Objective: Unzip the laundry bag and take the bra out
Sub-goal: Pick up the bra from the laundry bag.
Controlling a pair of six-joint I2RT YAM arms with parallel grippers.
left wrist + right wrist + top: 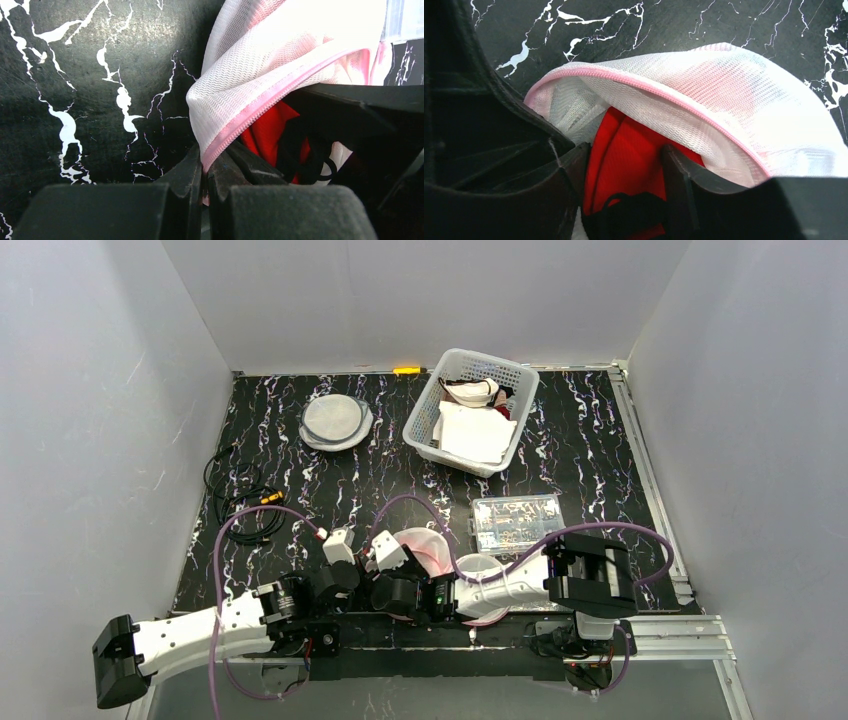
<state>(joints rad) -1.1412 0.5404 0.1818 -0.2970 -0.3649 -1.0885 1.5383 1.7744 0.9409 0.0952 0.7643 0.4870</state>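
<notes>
The white mesh laundry bag [425,545] [260,65] [734,100] with a pink zipper lies near the table's front edge, its mouth gaping. My left gripper [205,170] [345,555] is shut on the pink zipper edge at the bag's corner. Inside the opening lies the red bra [629,135] [267,135] with black trim. My right gripper [624,162] [390,558] reaches into the mouth. Its jaws stand apart, one finger on each side of the red fabric. In the top view both sets of fingertips are hidden under the wrists.
A white basket [425,430] with clothes stands at the back. Round mesh bags [335,422] lie to its left. A clear plastic box [515,522] sits just right of the bag. Black cables [245,505] coil at the left. Grey walls close in three sides.
</notes>
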